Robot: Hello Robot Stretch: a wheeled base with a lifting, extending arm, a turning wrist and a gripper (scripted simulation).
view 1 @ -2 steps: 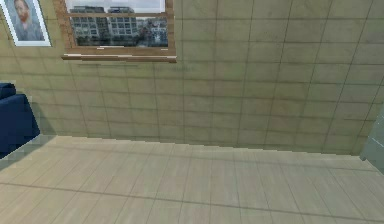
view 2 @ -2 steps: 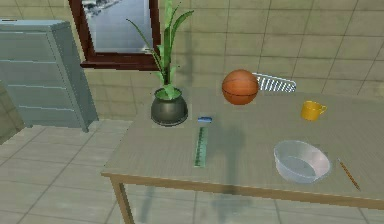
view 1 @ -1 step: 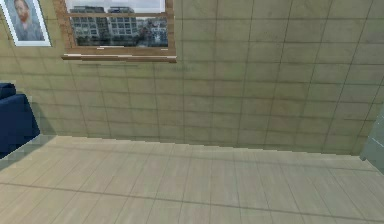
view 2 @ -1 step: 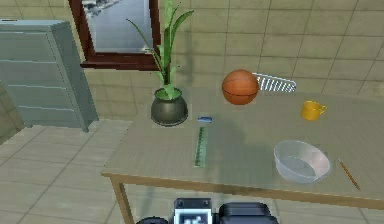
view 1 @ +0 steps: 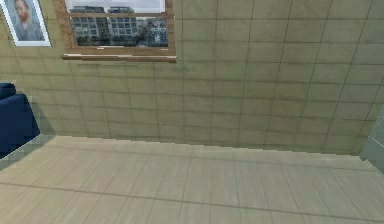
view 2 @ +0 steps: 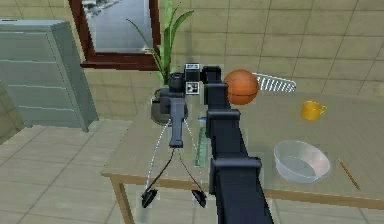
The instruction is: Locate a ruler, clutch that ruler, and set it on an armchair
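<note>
The dark two-finger pincer [view 2: 175, 197] hung at the near left of the pale tan table [view 2: 130, 160]; a thin pale-green strip [view 2: 203, 150], possibly the ruler, lay on the tabletop just right of it, against the dark square arm [view 2: 235, 170]; I could not tell whether the pincer held anything.

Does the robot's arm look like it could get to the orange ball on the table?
Probably yes: the arm reaches across the table, and its far end is close by the orange ball, with nothing between them.
</note>
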